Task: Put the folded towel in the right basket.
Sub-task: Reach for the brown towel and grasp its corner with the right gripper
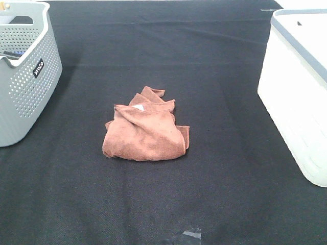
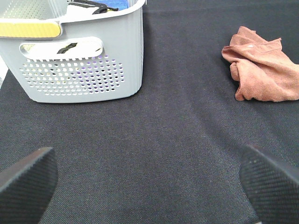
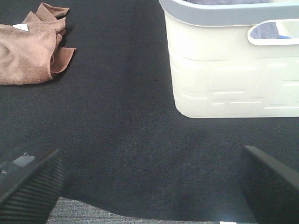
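The folded towel (image 1: 145, 127) is a rust-brown bundle with a small white tag, lying on the black cloth in the middle of the table. It also shows in the left wrist view (image 2: 261, 70) and in the right wrist view (image 3: 30, 51). The right basket (image 1: 299, 97), a white tub with a grey-blue rim, stands at the right edge and shows in the right wrist view (image 3: 233, 70). My left gripper (image 2: 149, 186) is open and empty, well short of the towel. My right gripper (image 3: 149, 186) is open and empty, in front of the tub. Neither arm shows in the exterior high view.
A grey perforated basket (image 1: 25, 76) with a dark label stands at the far left and holds some items; it shows in the left wrist view (image 2: 79, 60). A piece of tape (image 1: 191, 235) lies near the front edge of the black cloth.
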You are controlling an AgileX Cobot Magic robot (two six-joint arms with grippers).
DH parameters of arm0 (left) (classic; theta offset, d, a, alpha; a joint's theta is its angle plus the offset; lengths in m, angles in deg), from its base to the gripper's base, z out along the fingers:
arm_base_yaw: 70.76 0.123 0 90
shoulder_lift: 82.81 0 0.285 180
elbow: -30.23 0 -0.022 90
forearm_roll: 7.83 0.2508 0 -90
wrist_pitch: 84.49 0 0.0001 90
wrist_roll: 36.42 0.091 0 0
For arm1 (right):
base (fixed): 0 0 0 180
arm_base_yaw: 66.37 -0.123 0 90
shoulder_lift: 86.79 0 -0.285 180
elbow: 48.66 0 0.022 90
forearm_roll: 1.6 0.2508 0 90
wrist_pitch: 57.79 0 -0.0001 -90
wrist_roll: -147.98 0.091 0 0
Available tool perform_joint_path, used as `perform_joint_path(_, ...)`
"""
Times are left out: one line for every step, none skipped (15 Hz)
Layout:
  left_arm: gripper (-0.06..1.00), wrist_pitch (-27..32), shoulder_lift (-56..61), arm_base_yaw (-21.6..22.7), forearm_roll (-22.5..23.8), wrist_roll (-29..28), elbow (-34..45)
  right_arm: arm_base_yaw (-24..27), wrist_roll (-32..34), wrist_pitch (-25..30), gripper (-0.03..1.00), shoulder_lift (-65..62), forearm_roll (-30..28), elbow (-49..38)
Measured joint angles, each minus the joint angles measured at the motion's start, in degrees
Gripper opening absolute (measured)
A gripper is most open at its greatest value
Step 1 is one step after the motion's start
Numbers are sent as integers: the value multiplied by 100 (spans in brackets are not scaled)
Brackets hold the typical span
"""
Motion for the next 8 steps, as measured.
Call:
perform_joint_path(99,0,0,0,0,0,0,0,0,0,97,0,0,0)
perform_joint_path(99,0,0,0,0,0,0,0,0,0,97,0,0,0)
perform_joint_path(99,0,0,0,0,0,0,0,0,0,97,0,0,0)
perform_joint_path(99,0,0,0,0,0,0,0,0,0,97,0,0,0)
perform_joint_path(99,0,0,0,0,0,0,0,0,0,97,0,0,0)
perform_joint_path(99,0,0,0,0,0,0,0,0,0,97,0,0,0)
perform_joint_path(99,0,0,0,0,0,0,0,0,0,97,0,0,0)
perform_joint_path(99,0,0,0,0,0,0,0,0,0,97,0,0,0)
